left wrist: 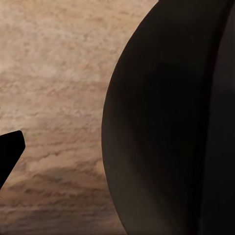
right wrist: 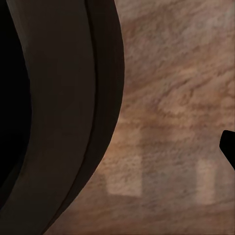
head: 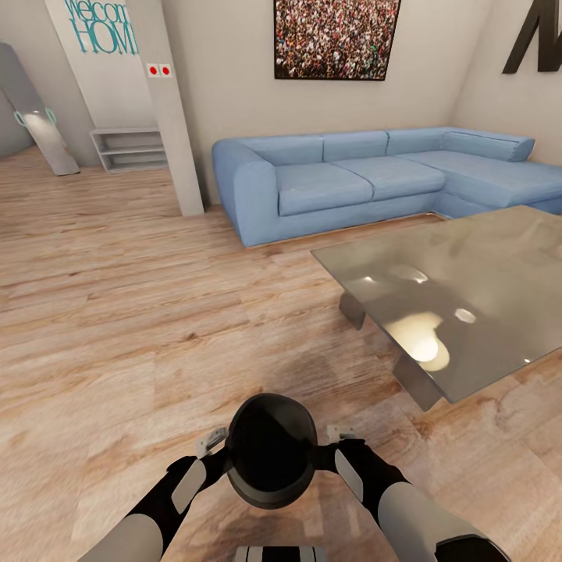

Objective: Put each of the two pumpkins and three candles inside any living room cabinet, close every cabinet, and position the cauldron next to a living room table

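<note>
The cauldron (head: 271, 460), a round black pot with a dark mouth, sits close in front of my trunk over the plank floor, between both arms. My left gripper (head: 212, 445) lies against its left side and my right gripper (head: 341, 434) against its right side. In the left wrist view the cauldron's wall (left wrist: 166, 122) is very close, with one black fingertip (left wrist: 10, 156) far out at the frame edge. The right wrist view has its rim (right wrist: 58, 107) and a fingertip (right wrist: 229, 147), also wide apart. Both grippers look open. The grey glossy table (head: 468, 297) stands ahead to the right. The pumpkins, candles and cabinet are out of view.
A blue corner sofa (head: 351, 179) runs along the back wall behind the table. A white pillar (head: 168, 109) stands at the left of the sofa, with a low pale shelf (head: 129, 148) beyond it. Open wood floor (head: 140, 312) stretches ahead and to the left.
</note>
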{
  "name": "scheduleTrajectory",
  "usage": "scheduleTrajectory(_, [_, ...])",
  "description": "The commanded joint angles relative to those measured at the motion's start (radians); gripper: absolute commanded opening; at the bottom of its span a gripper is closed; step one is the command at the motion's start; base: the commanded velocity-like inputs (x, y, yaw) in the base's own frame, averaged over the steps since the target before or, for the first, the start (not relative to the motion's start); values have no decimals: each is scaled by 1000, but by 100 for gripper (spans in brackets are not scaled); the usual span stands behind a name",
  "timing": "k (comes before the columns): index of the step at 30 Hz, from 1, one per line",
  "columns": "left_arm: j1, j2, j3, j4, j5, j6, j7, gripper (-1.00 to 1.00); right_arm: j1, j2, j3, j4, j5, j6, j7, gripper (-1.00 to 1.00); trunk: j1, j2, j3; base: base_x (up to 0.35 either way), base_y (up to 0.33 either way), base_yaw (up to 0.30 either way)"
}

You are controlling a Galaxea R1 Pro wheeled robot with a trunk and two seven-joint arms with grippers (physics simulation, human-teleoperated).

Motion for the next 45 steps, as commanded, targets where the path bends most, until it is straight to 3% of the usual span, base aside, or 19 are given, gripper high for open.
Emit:
scheduleTrajectory(1, [0, 0, 3, -2, 3, 6, 8, -100, 0, -1, 10, -2, -1, 5, -6, 100, 0, 0, -1, 0, 0, 0])
scheduleTrajectory(2, [0, 0, 3, -2, 3, 6, 8, -100, 0, -1, 10, -2, -1, 5, -6, 100, 0, 0, -1, 0, 0, 0])
scheduleTrajectory(3, [0, 0, 2, -2, 3, 6, 8, -100, 0, -1, 10, -2, -1, 5, -6, -100, 0, 0, -1, 0, 0, 0])
scheduleTrajectory(45, [0, 0, 2, -16, 4, 6, 8, -100, 0, -3, 11, -39, 2, 15, 1, -100, 0, 0, -1, 0, 0, 0])
